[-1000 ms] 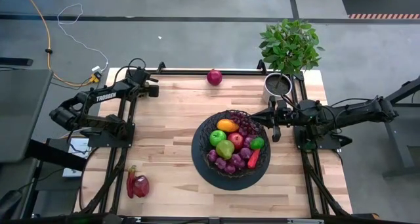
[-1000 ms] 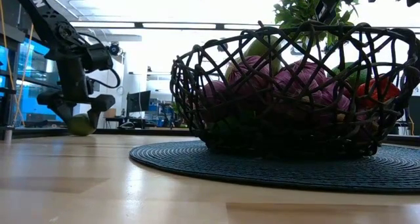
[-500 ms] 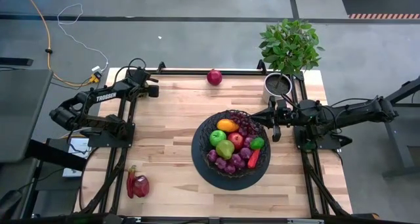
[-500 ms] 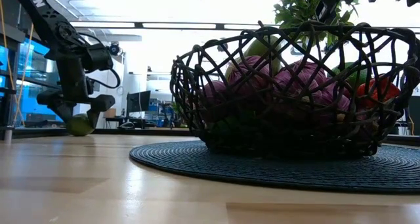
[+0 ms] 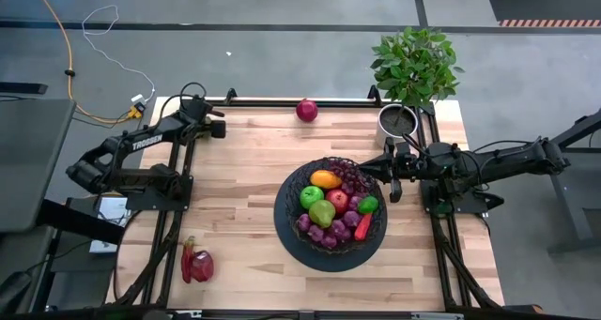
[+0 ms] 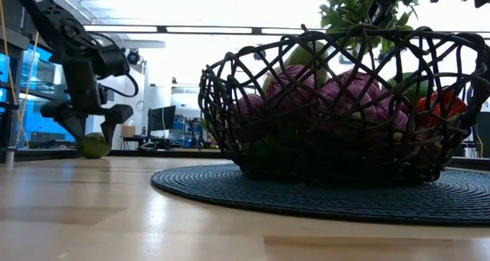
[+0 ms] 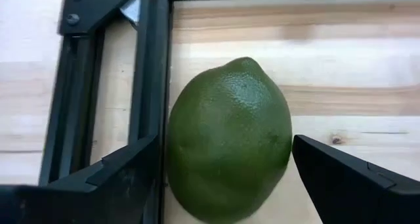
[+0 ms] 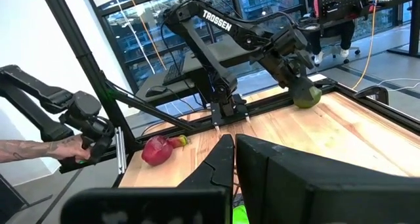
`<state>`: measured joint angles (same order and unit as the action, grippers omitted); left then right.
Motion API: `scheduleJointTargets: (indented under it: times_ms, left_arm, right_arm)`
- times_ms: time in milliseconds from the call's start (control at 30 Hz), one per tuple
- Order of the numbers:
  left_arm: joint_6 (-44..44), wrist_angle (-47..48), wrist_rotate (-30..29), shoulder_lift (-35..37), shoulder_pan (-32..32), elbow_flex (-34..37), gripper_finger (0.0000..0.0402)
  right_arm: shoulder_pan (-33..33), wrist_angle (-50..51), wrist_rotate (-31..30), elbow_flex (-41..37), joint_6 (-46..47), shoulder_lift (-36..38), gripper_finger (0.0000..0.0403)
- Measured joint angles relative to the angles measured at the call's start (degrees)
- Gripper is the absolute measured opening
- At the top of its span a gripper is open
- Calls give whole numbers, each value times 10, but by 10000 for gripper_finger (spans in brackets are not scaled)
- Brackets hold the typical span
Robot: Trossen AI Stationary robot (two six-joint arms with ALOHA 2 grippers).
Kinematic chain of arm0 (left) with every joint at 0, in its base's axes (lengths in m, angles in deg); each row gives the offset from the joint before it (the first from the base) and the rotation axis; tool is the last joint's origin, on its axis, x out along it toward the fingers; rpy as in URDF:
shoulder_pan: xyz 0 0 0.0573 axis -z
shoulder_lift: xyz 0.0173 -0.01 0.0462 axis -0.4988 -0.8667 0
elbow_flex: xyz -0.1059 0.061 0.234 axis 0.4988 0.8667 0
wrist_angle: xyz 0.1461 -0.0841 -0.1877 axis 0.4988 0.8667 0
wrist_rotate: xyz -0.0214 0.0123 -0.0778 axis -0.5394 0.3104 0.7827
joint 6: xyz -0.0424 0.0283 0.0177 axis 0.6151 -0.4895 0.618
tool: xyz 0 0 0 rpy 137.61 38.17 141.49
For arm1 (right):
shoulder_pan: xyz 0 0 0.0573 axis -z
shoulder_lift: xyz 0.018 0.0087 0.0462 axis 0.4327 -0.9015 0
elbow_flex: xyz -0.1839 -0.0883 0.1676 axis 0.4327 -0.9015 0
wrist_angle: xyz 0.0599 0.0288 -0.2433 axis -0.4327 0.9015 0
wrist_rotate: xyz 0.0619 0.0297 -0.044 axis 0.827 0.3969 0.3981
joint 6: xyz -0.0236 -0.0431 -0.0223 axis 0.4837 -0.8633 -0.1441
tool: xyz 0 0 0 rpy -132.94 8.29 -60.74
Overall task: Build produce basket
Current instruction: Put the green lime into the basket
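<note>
Basket [image 5: 286, 212] — produce [image 5: 322, 212] heaped inside

obstacle: black frame rail [image 7: 152, 73] tight beside lime [image 7: 230, 142] | other side: seemingly open table [image 7: 354, 66]

Legible text: one brand only. "TROSSEN" stood in white capitals on the left arm's dark link [image 8: 216, 20], also readable from above on that arm [image 5: 146, 142]. Nothing else could be read.
</note>
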<state>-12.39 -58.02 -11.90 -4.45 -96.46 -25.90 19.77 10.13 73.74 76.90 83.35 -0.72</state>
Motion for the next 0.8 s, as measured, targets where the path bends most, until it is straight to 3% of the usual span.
scheduleJointTargets:
  times_ms: [233,800]
  left_arm:
    - [29,21,-35,38,6,2,335]
    - [82,-50,-36,6,11,43,335]
  right_arm:
    - [0,1,0,0,-2,0,0]
    - [0,4,0,0,-1,0,0]
